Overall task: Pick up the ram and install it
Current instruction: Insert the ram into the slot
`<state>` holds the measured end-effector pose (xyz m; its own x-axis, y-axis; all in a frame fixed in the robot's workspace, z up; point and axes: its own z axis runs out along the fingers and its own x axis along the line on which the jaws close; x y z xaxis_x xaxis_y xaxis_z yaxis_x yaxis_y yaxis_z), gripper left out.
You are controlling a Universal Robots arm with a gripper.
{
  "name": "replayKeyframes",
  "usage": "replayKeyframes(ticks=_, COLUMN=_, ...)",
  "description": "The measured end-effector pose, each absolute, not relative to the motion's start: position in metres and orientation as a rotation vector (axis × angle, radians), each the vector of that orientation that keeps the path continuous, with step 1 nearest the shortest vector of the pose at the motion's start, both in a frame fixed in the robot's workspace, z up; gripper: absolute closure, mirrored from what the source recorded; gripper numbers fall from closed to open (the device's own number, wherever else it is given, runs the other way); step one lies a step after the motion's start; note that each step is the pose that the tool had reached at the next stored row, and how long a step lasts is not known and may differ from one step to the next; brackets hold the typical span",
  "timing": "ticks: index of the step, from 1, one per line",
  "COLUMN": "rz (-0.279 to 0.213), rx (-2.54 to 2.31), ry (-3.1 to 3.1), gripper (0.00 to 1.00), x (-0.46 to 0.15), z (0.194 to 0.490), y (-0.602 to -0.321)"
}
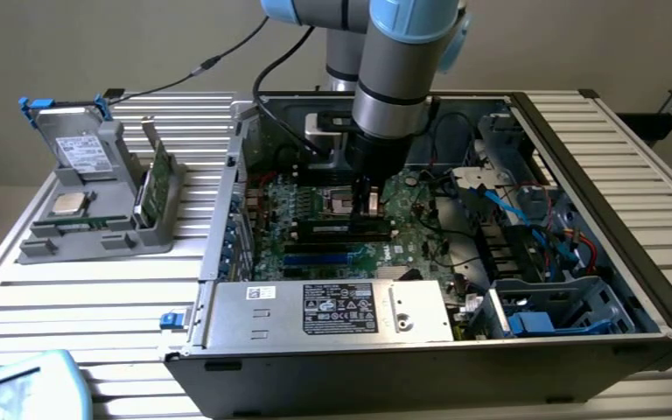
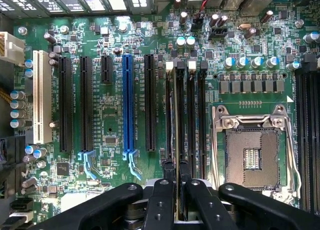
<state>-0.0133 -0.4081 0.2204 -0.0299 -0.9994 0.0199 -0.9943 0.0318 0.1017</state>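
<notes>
Pincer (image 2: 178, 195) is closest to the wrist cam: black fingers (image 2: 162, 200) pressed together on the ram (image 2: 179, 130). It's seen edge-on as a thin dark strip running away from the jaws

- ram sits over the bank of black memory slots on the motherboard (image 2: 110, 120), between the blue slot (image 2: 128, 105) and the empty CPU socket (image 2: 251, 157)
- it lines up lengthwise with one slot. A white latch (image 2: 169, 65) shows at the far end of the bank; can't tell whether it's open or clicked in
- exterior view: arm is straight down inside the open computer case (image 1: 430, 376), with the pincer (image 1: 374, 197) low over the board, behind the power supply (image 1: 325, 308)
- on the counter (image 1: 80, 297) at the exterior view's left, the grey holder (image 1: 91, 241) carries the processor chip (image 1: 70, 203) and the green expansion card (image 1: 155, 179), well apart from the arm

Step, my read: pickup is done and we're in the install phase, with the stick over or entering the slot. Can't tell from these views whether the bottom edge is already in the slot

What seating calls for, as I judge it:
- stick parallel to the slot and square to the board
- notch matched to the slot key
- end latches open
- a straight, even push down, no rocking
- grip kept firm until the edge is guided in

Risk: a slight skew or offset puts the stick on the slot wall or the neighbouring slot
</notes>
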Motion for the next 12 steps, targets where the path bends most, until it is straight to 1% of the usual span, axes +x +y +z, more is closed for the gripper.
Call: replayKeyframes(ticks=12, rz=-0.089, rx=2.126, ry=-2.193, gripper=0.86, x=-0.0133, z=0.2195, y=-0.4081)
